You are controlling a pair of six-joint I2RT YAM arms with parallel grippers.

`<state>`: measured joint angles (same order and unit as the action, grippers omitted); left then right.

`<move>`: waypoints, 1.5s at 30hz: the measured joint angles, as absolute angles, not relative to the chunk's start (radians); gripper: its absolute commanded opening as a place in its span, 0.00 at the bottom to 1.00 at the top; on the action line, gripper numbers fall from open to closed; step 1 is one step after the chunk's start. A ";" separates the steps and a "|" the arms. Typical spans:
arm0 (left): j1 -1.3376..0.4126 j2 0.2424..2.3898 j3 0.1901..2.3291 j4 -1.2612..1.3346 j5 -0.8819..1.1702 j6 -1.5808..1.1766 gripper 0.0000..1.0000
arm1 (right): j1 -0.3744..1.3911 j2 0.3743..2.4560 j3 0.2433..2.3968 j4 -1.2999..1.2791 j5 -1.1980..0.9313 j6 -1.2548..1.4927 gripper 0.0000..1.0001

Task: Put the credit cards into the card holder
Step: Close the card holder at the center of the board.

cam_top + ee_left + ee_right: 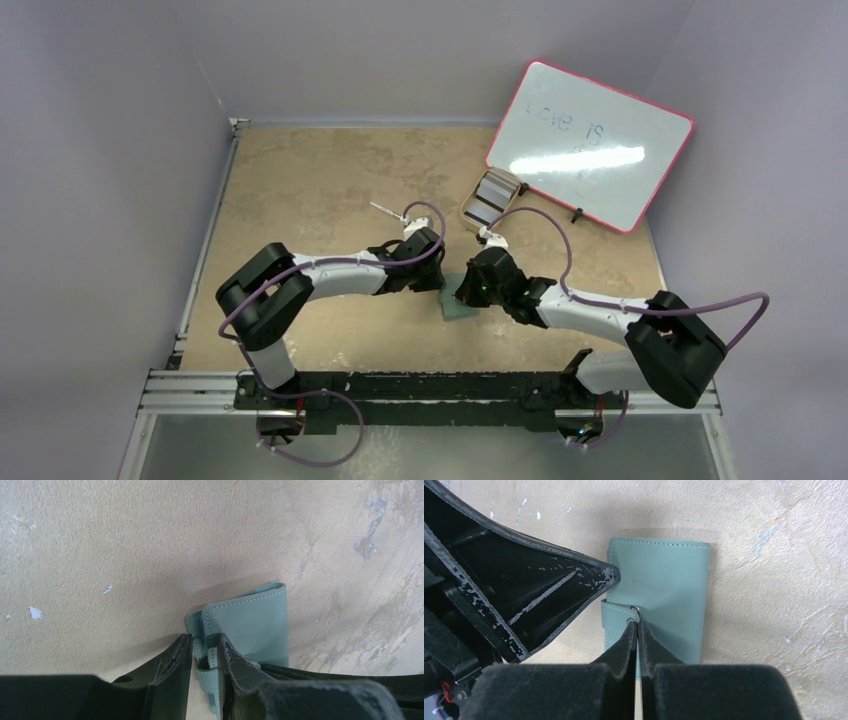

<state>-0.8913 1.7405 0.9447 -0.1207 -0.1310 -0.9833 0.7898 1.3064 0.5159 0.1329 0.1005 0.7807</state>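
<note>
Left gripper (202, 642): part open around card holder (669, 585) edge | right gripper (637, 625): closed, tips on strap (616, 617) | card holder: flat on table (320, 180) between grippers | credit cards (490, 203): in tray (467, 212) beside whiteboard (590, 145)

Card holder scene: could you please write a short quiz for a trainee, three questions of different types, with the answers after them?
1. True or false: the holder lies folded, not spread open.
2. Where are the cards?
A. in the tray beside the whiteboard
B. inside the holder
C. under the whiteboard
3. In a few words: which gripper has its jaws fully together, tips at the holder's strap?

Key
1. True.
2. A.
3. The right gripper.
</note>
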 measured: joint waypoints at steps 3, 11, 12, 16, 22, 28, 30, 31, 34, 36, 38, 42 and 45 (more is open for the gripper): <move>-0.891 1.741 0.944 -0.118 -0.132 -0.983 0.23 | 0.790 1.306 0.520 0.132 0.112 0.764 0.00; -0.891 1.741 0.944 -0.116 -0.132 -0.983 0.23 | 0.790 1.307 0.524 0.136 0.114 0.727 0.00; -0.891 1.741 0.944 -0.116 -0.132 -0.983 0.23 | 0.789 1.307 0.524 0.138 0.114 0.723 0.00; -0.891 1.741 0.942 -0.112 -0.131 -0.983 0.23 | 0.787 1.307 0.528 0.140 0.114 0.707 0.00; -0.891 1.741 0.938 -0.102 -0.131 -0.983 0.23 | 0.783 1.309 0.542 0.141 0.114 0.687 0.00; -0.891 1.741 0.937 -0.099 -0.131 -0.983 0.23 | 0.774 1.329 0.544 0.142 0.113 0.680 0.00; -0.891 1.741 0.937 -0.097 -0.131 -0.983 0.23 | 0.772 1.334 0.544 0.147 0.113 0.680 0.00; -0.891 1.741 0.936 -0.096 -0.131 -0.983 0.23 | 0.771 1.337 0.544 0.150 0.113 0.680 0.00; -0.891 1.741 0.936 -0.095 -0.131 -0.983 0.23 | 0.768 1.342 0.544 0.158 0.110 0.680 0.00; -0.891 1.741 0.936 -0.094 -0.132 -0.983 0.23 | 0.765 1.344 0.544 0.163 0.109 0.680 0.00; -0.891 1.741 0.935 -0.093 -0.133 -0.983 0.23 | 0.759 1.350 0.547 0.168 0.108 0.680 0.00; -0.890 1.741 0.934 -0.092 -0.134 -0.983 0.23 | 0.749 1.364 0.556 0.175 0.107 0.680 0.00; -0.890 1.741 0.934 -0.092 -0.134 -0.983 0.23 | 0.744 1.369 0.555 0.184 0.107 0.680 0.00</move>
<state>-0.8902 1.7412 0.9344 -0.0921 -0.1345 -0.9829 0.7437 1.3689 0.5552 0.1841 0.1066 0.6796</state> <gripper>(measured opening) 0.235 0.004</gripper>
